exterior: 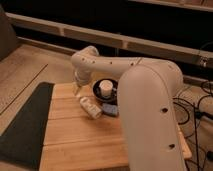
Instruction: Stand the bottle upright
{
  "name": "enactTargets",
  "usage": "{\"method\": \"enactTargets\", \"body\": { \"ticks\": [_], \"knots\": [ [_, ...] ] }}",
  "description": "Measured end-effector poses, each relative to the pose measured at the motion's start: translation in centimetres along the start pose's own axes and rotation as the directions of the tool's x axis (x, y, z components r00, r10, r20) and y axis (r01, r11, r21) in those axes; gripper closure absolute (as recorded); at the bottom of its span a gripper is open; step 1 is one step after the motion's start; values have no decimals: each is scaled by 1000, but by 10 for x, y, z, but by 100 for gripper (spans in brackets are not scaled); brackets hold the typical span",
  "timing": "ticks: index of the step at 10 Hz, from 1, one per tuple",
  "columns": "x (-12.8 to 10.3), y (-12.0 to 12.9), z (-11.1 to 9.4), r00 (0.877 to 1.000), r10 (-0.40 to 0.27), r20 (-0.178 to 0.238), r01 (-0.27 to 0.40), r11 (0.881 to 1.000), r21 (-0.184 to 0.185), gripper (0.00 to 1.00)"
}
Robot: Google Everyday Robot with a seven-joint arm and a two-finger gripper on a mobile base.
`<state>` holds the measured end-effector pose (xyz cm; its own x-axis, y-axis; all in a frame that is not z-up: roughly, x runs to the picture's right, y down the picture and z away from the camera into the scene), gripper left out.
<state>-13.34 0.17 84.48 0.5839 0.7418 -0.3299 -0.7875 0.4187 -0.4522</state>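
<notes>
Lying near the far-left corner of the tabletop (75, 142), the bottle (90, 107) is just beside the gripper (77, 91); its grip I cannot tell

Cream-white bottle (91, 108) on pale plank-striped wooden tabletop (80, 142); blue pad (111, 109); white cup (105, 88) in black bowl (97, 94); off-white claw (78, 90) at tabletop's far-left corner, near the bottle; dark mat (25, 125).
</notes>
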Motion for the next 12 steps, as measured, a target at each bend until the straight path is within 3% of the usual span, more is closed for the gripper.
{"method": "enactTargets", "body": {
  "ticks": [2, 4, 6, 9, 12],
  "knots": [
    [0, 1, 2, 1000, -17, -10, 17, 1000, 4, 35],
    [-14, 32, 16, 994, -108, -26, 107, 994, -34, 35],
    [-24, 41, 24, 987, -159, -37, 157, 986, -53, 35],
    [-34, 41, 39, 975, -208, -81, 203, 977, -65, 35],
    [-29, 24, 60, 969, -190, -160, 184, 982, -52, 35]
  ]
}}
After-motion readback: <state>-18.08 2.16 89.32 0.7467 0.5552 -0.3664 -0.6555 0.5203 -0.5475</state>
